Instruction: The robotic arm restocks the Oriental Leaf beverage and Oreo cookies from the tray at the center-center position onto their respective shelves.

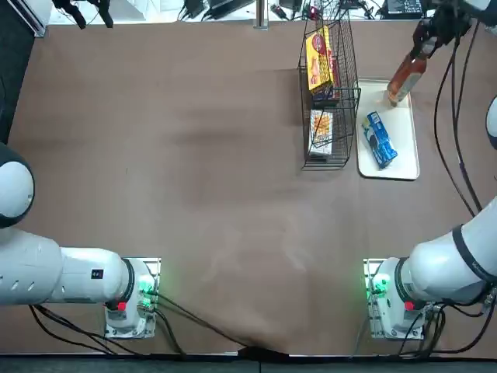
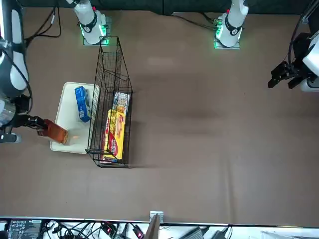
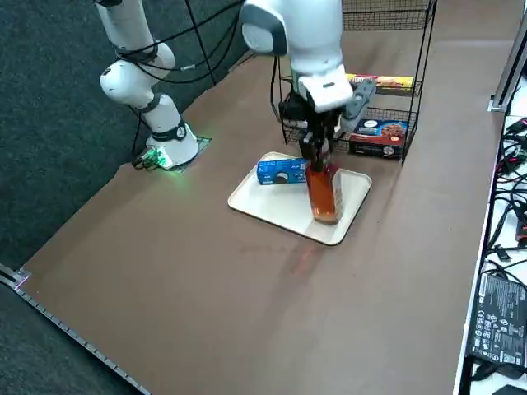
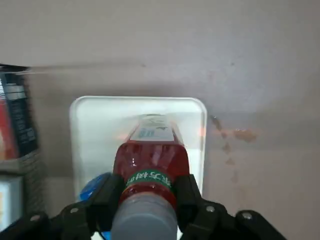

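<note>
My right gripper (image 3: 317,144) is shut on the neck of the Oriental Leaf beverage (image 3: 324,193), a reddish-brown bottle held upright over the far end of the white tray (image 3: 272,206). I cannot tell whether its base touches the tray. In the wrist view both fingers (image 4: 107,192) clamp the bottle (image 4: 152,160) just below its cap. The blue Oreo cookies (image 1: 379,140) lie flat on the tray (image 1: 404,159), nearer the robot. The black wire shelves (image 1: 330,93) stand right beside the tray, on its left in the top view.
The rack holds yellow-and-red packets (image 1: 318,58) and a dark boxed snack (image 3: 377,136) on a lower tier. Black cables (image 1: 458,155) trail from the right arm past the tray's right side. Cables and devices line the table's far edge (image 1: 311,12).
</note>
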`<act>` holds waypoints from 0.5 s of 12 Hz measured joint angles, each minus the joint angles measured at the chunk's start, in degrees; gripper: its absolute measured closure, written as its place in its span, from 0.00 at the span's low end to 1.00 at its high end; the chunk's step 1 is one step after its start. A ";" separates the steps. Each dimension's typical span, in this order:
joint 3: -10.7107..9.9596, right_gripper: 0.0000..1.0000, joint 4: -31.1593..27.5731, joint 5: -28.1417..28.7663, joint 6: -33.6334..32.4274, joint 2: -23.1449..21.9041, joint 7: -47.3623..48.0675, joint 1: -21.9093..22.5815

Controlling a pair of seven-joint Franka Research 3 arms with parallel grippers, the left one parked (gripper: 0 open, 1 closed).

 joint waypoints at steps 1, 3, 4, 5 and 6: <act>0.08 0.41 1.99 0.90 -3.20 -0.56 0.10 0.15; 0.24 0.41 5.23 2.10 -9.14 -2.64 0.20 0.37; 0.25 0.41 6.10 2.83 -11.12 -4.18 0.35 0.60; 0.27 0.41 6.48 4.18 -12.58 -5.96 0.45 0.96; 0.28 0.41 6.54 5.96 -13.98 -7.71 0.67 1.36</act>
